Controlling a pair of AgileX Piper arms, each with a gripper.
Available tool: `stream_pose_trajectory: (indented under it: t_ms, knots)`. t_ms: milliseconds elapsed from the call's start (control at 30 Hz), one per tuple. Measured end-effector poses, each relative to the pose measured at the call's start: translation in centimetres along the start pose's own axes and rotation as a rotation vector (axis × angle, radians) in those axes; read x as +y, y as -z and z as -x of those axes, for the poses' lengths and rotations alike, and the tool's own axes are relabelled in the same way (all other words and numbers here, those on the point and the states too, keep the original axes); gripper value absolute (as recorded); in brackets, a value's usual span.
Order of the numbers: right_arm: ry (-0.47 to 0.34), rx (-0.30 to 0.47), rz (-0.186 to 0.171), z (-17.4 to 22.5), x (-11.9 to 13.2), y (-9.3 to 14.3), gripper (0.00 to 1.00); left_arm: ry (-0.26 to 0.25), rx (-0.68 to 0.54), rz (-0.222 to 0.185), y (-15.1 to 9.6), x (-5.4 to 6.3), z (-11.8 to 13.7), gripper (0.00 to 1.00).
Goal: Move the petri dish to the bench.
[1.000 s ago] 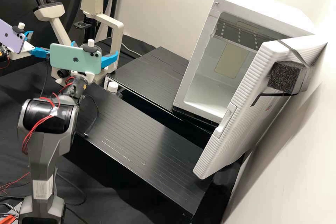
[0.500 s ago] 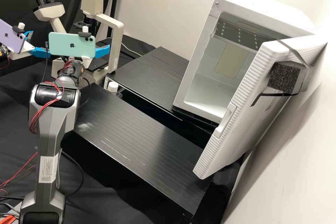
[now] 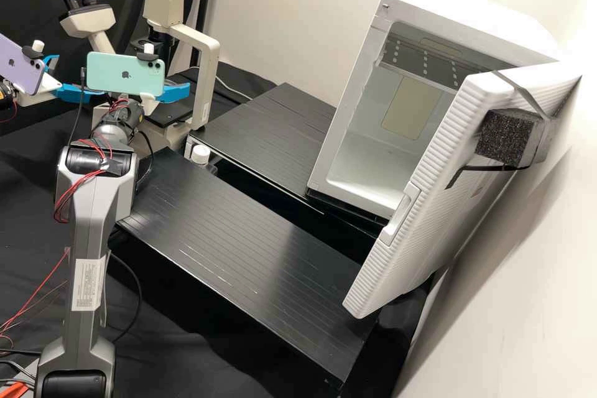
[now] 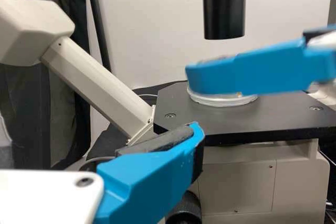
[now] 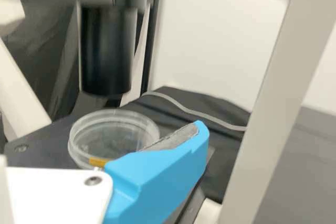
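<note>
In the high view my right gripper (image 3: 174,92) is at the microscope stage (image 3: 177,111), partly behind a green phone. My left gripper (image 3: 76,78) stands open at the left edge. A clear, round petri dish (image 4: 223,99) rests on the black stage in the left wrist view, partly covered by the right gripper's blue finger (image 4: 247,72). One finger of my left gripper (image 4: 197,129) shows below it there. Seen from the right wrist, the dish (image 5: 113,135) lies behind a finger of the open right gripper (image 5: 202,132), its near rim overlapped.
A microscope (image 3: 208,68) with a black tube (image 4: 224,6) over the stage stands at the back left. Black bench platforms (image 3: 242,249) extend to the right. Behind them is a white incubator (image 3: 345,93) with its door (image 3: 435,199) swung wide. A white-capped bottle (image 3: 200,154) stands between the platforms.
My right arm has shifted its gripper leftward and slightly up in the high view, uncovering more of the stage and the near platform. My left arm has kept still.
</note>
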Motion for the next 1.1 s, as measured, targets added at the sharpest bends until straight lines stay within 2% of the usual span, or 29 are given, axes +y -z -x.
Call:
stream_pose_trajectory:
  t_ms: [200,367,567,833,967,1100]
  knots:
    - [0.017,-0.020,-0.030,-0.8,-1.6,-0.4,1.00,0.000,0.000,0.000,0.0,0.0,0.0,1.00]
    - [0.022,-0.027,-0.019,-1.4,-2.4,-0.5,1.00,0.000,0.000,0.000,0.0,0.0,0.0,1.00]
    - [0.002,-0.050,-0.027,-2.3,-2.5,-0.6,1.00,0.000,0.000,0.000,0.0,0.0,0.0,1.00]
    - [-0.007,-0.094,-0.072,-3.2,-3.2,-1.3,1.00,0.000,0.000,0.000,0.0,0.0,0.0,1.00]
    - [-0.008,-0.097,-0.064,-3.6,-3.5,-1.4,1.00,0.000,0.000,0.000,0.0,0.0,0.0,1.00]
    - [-0.016,-0.106,-0.073,-3.8,-3.4,-1.4,1.00,0.000,0.000,0.000,0.0,0.0,0.0,1.00]
